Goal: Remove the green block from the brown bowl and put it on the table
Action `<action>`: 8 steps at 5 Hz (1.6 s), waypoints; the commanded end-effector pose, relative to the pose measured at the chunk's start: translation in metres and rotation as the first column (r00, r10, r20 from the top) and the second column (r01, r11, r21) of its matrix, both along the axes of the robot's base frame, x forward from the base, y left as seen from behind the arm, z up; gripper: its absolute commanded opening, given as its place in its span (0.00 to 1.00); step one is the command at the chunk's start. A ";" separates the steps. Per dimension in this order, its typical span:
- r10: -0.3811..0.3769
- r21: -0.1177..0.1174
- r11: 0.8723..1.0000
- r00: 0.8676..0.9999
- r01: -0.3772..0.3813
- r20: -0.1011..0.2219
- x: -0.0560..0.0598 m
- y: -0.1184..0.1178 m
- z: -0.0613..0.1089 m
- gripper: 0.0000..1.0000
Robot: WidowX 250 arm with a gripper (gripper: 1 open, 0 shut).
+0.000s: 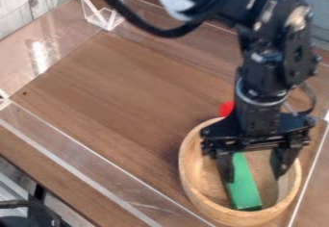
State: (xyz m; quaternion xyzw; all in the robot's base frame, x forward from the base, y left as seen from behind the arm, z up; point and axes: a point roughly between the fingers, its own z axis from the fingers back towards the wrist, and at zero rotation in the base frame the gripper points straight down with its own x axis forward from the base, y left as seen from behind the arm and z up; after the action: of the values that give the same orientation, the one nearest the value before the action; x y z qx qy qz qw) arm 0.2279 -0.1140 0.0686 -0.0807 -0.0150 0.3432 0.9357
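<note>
The brown bowl (195,178) sits at the lower right of the table (115,87). Inside it lies the green block (243,189), a bright green bar pointing toward the near rim. My gripper (253,160) hangs open straight over the bowl, its two dark fingers (222,163) spread wide, one on each side of the block's far end. Nothing is held. The block's upper end is partly hidden behind the fingers.
A small red object (226,108) lies just behind the bowl, mostly hidden by the arm. Clear acrylic walls (64,149) edge the tabletop at left and front. A clear acrylic stand (100,15) is at the back left corner.
</note>
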 end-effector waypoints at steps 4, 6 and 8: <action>-0.082 -0.034 0.996 0.997 0.082 0.009 0.010 0.024 -0.019 1.00; -0.106 -0.034 0.994 0.994 0.106 0.005 0.010 0.027 -0.044 0.00; -0.098 0.002 0.995 0.995 0.098 0.001 0.000 0.033 -0.041 0.00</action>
State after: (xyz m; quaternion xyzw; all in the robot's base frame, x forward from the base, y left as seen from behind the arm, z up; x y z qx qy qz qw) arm 0.2278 -0.0815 0.0258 -0.0809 -0.0095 0.3002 0.9504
